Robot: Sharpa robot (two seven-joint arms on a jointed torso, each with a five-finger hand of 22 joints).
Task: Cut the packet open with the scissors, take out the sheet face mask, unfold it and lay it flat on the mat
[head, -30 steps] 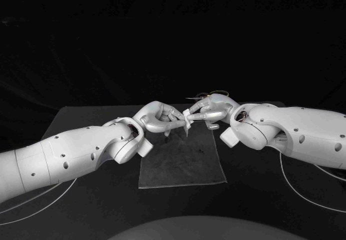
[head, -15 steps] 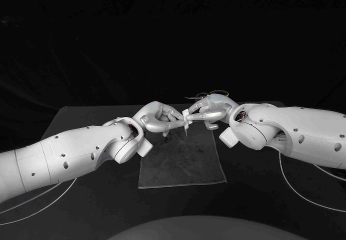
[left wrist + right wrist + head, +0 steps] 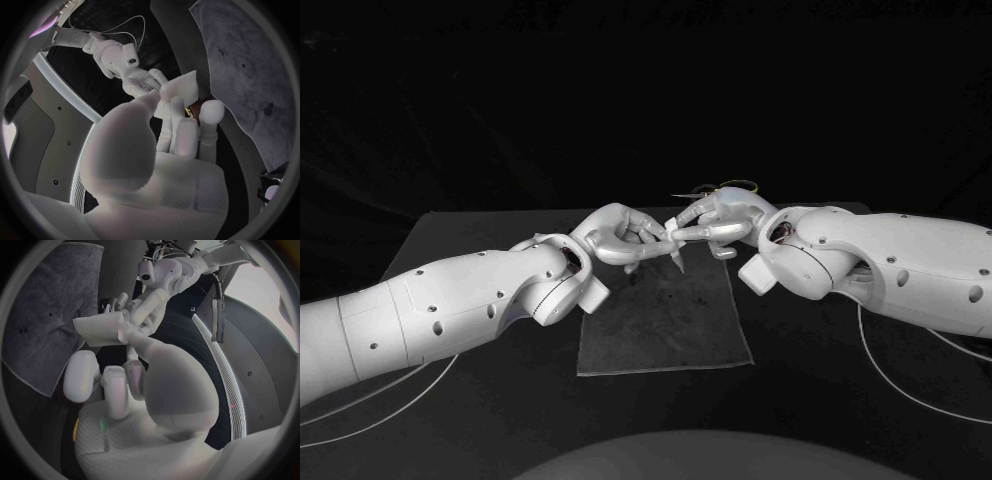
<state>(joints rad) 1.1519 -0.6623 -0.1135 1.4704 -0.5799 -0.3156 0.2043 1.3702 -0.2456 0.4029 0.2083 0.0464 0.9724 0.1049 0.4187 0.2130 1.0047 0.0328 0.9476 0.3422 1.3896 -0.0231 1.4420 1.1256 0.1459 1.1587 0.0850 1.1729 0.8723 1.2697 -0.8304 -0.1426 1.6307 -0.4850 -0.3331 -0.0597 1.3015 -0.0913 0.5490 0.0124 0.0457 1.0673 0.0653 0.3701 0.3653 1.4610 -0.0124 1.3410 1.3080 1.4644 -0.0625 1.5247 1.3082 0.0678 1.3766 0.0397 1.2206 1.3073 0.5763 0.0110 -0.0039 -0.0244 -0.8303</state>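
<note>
A small folded white sheet face mask [image 3: 676, 249] hangs in the air between my two hands, above the far end of the grey mat [image 3: 666, 330]. My left hand [image 3: 620, 238] pinches it from one side and my right hand [image 3: 715, 222] from the other, fingertips almost touching. In the left wrist view the mask [image 3: 184, 88] is a pale folded square beyond my left hand [image 3: 169, 150], with the right hand [image 3: 140, 82] gripping its far edge. The right wrist view has the mask [image 3: 100, 330] crumpled above my right hand [image 3: 125, 382], and the left hand [image 3: 147, 304] meets it.
The mat lies flat and bare in the middle of the black table [image 3: 473, 235]. A thin yellowish loop [image 3: 733, 186] sticks up just behind the right hand; I cannot tell what it is. Both forearms reach across the table's sides.
Both hands have stayed almost still. About as much of the mask hangs below the fingertips as a second ago.
</note>
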